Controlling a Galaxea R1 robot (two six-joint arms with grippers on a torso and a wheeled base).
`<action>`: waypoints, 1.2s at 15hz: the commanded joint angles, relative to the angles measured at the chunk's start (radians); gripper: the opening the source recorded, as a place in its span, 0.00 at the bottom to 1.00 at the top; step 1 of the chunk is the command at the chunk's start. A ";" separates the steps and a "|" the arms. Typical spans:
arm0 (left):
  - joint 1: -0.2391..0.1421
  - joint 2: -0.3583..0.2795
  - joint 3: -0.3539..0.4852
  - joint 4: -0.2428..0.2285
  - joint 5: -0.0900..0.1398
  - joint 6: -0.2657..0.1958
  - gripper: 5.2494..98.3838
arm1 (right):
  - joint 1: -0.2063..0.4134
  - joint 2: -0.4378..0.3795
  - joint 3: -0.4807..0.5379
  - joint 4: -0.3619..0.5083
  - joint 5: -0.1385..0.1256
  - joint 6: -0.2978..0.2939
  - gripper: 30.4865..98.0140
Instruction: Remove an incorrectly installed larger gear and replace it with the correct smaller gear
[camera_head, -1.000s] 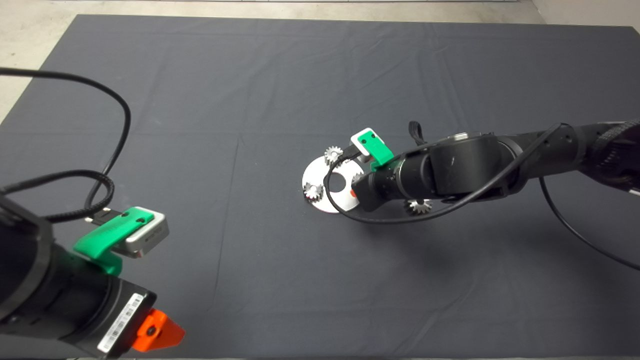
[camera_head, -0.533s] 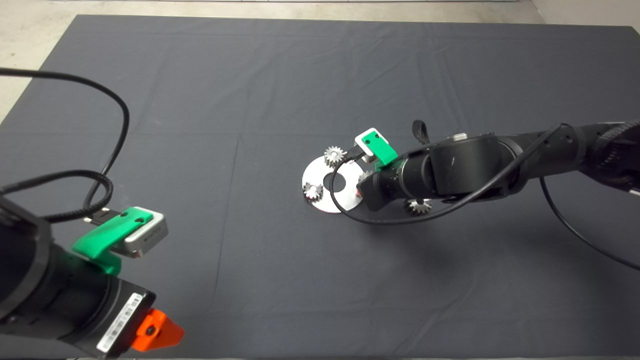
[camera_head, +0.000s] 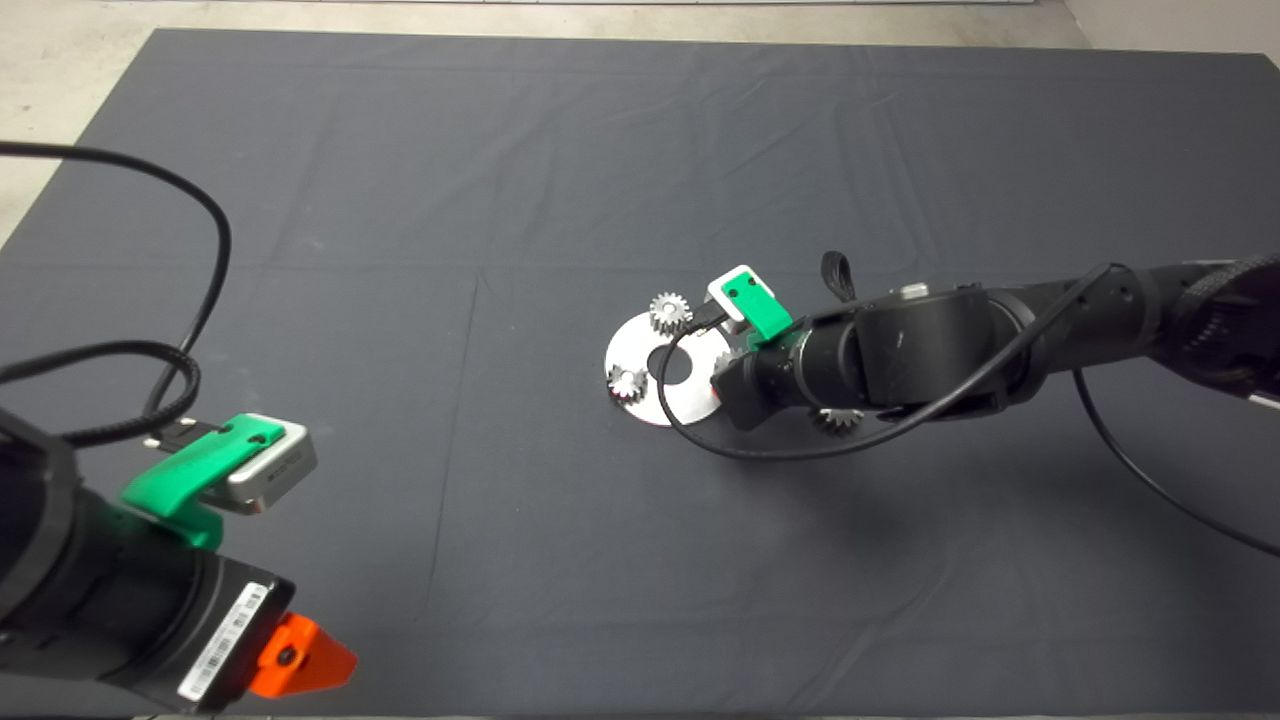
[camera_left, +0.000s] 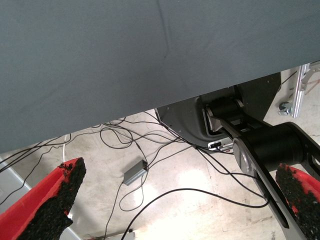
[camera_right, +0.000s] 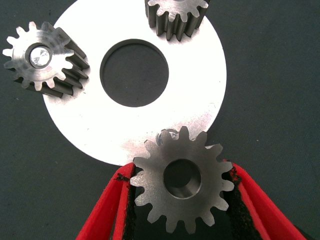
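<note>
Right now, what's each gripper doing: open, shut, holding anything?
Left gripper: open, empty, parked off the mat's edge.
Right gripper: shut on the small grey steel spur gear at the silver disc.

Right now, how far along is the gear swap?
Done: the larger gear lies off the plate, on the mat. In hand: the right gripper clamps the smaller gear at the plate's rim. Remaining: seat it on the pin, release. The left gripper is parked, open.

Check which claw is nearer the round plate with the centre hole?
Right. Right claw grips a gear at the plate rim; left claw sits parked at the mat's near-left corner.
</note>
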 joint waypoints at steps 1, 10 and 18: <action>-0.009 0.001 0.019 -0.008 -0.001 0.002 0.99 | 0.014 0.004 0.026 -0.062 0.005 0.003 0.13; -0.009 0.002 0.019 -0.008 -0.001 0.002 0.99 | 0.008 0.005 0.038 -0.111 0.005 0.006 0.13; -0.009 -0.019 0.022 -0.008 -0.001 0.004 0.99 | 0.000 0.005 0.036 -0.140 0.005 0.004 0.13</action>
